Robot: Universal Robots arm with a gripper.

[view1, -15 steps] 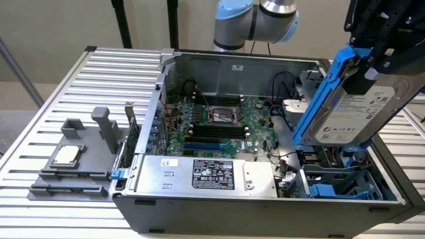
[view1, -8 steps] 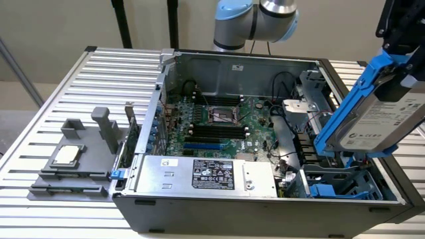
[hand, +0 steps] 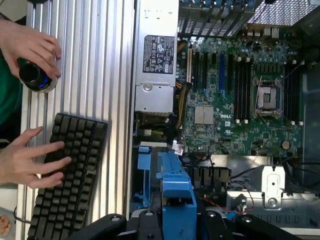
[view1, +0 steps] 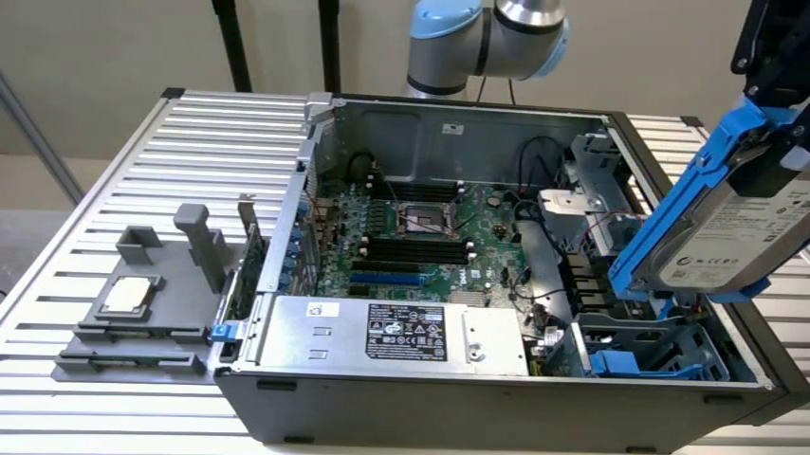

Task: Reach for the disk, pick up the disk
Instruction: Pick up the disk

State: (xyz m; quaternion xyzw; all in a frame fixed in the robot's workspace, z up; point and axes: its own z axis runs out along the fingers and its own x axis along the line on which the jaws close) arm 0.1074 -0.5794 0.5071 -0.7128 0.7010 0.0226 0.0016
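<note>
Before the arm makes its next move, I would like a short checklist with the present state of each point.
1. The disk is lifted out of the computer case: ok, it hangs tilted above the case's corner at the exterior view's right.
2. Blue caddy sits between the pincer parts: ok.
3. Grip firmness: cannot tell.
4. Disk is free of the red cables in the case: cannot tell.
5. Workspace is free of people: not ok, one hand holds a knob and another hand rests on the keyboard beside the case.
</note>
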